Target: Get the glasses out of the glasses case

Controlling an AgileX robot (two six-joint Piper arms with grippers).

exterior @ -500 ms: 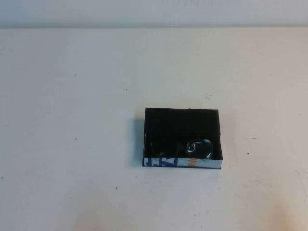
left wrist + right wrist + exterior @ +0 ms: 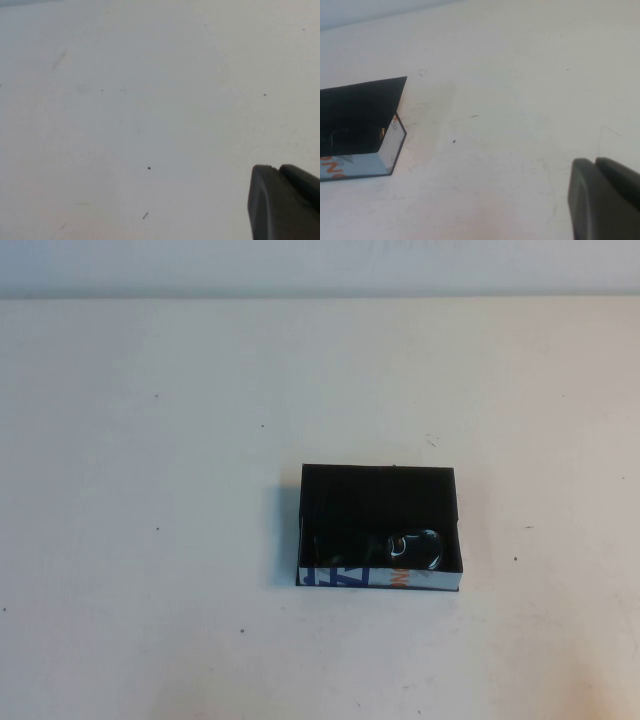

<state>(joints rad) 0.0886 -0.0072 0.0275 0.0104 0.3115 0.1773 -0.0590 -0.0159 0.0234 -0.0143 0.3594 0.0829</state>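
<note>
The glasses case [image 2: 380, 502], an open flat black box with a white, blue and orange near edge, lies on the white table right of centre. The glasses [image 2: 412, 547] lie inside it by the near edge; one shiny lens shows, the rest blends into the black. Neither arm shows in the high view. My left gripper [image 2: 276, 170] is shut and empty over bare table. My right gripper [image 2: 594, 162] is shut and empty over the table, apart from the case [image 2: 360, 115], whose corner shows in the right wrist view.
The white table [image 2: 150, 490] has small dark specks. A pale wall [image 2: 320, 265] runs along the table's far edge.
</note>
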